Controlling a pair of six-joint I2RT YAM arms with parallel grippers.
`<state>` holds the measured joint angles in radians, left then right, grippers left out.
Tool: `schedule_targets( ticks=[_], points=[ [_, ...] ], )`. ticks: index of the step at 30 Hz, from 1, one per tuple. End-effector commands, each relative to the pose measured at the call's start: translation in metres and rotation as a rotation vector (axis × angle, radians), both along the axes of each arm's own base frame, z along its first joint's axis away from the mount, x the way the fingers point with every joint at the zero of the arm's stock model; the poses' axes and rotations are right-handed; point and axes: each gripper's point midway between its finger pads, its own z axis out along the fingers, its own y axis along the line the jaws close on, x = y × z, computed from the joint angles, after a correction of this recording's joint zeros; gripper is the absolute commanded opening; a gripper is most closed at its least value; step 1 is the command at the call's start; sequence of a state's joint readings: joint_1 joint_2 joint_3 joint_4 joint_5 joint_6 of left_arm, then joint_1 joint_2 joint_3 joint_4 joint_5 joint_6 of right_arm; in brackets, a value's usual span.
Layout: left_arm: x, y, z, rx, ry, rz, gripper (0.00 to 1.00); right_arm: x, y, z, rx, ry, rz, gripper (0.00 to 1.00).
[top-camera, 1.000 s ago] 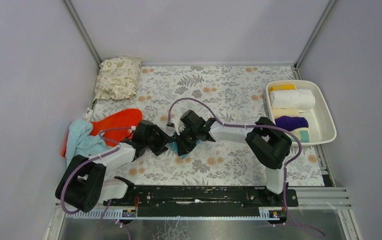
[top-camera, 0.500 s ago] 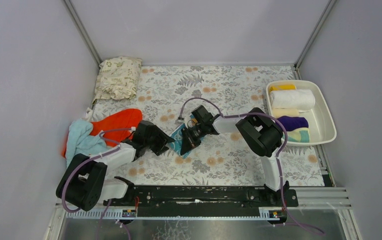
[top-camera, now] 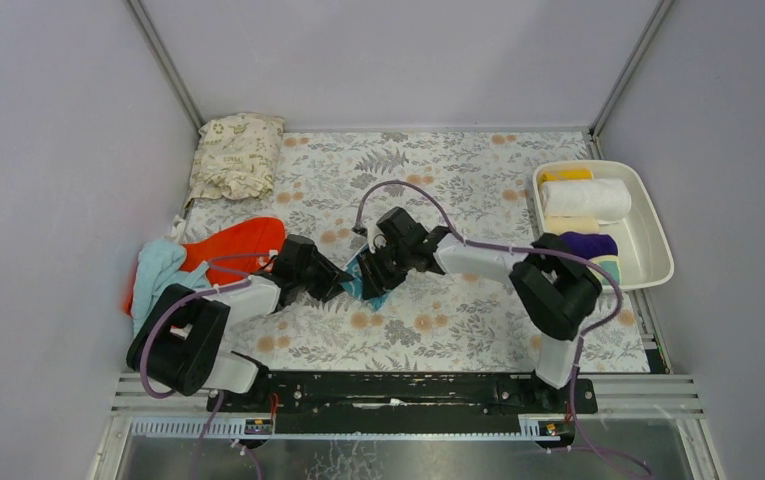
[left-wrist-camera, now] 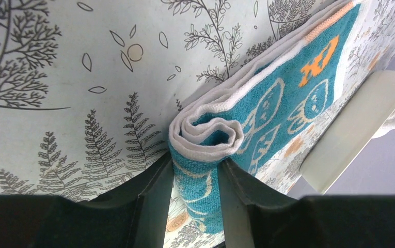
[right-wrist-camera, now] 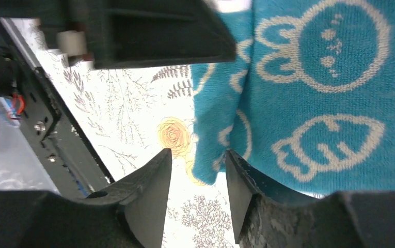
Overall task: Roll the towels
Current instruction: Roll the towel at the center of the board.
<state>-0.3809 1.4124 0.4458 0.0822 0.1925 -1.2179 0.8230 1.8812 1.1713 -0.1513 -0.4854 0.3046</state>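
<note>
The loose coil of your teal printed terry towel (left-wrist-camera: 288, 88), at the middle of the grey-and-orange floral mat (left-wrist-camera: 81, 77), may spring open, since only your left pincer (left-wrist-camera: 195, 170) pinches its rolled end, narrowly. Your right pincer (right-wrist-camera: 198, 160) stands part-open, the towel's edge loose between its jaws.

Rolled end of the teal printed towel (left-wrist-camera: 267, 108) pinched in the left pincer (left-wrist-camera: 196, 168); floral mat (left-wrist-camera: 81, 93) beyond.
</note>
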Motion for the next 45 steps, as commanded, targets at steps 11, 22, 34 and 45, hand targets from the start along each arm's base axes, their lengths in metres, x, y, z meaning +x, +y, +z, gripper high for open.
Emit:
schedule_targets(
  ticks=[11, 22, 34, 45],
  points=[
    [-0.068, 0.044, -0.065, 0.227, 0.282, 0.008, 0.37, -0.015, 0.013, 0.031, -0.162, -0.583, 0.112, 0.49],
    [-0.069, 0.043, -0.066, 0.229, 0.284, 0.004, 0.37, -0.004, 0.011, -0.007, -0.289, -0.624, 0.154, 0.49],
    [-0.068, 0.043, -0.063, 0.227, 0.28, -0.001, 0.39, -0.017, -0.011, -0.061, -0.472, -0.571, 0.24, 0.48],
    [-0.063, 0.051, -0.031, 0.26, 0.203, 0.007, 0.49, -0.053, 0.024, -0.034, -0.172, -0.316, 0.291, 0.05]
  ],
)
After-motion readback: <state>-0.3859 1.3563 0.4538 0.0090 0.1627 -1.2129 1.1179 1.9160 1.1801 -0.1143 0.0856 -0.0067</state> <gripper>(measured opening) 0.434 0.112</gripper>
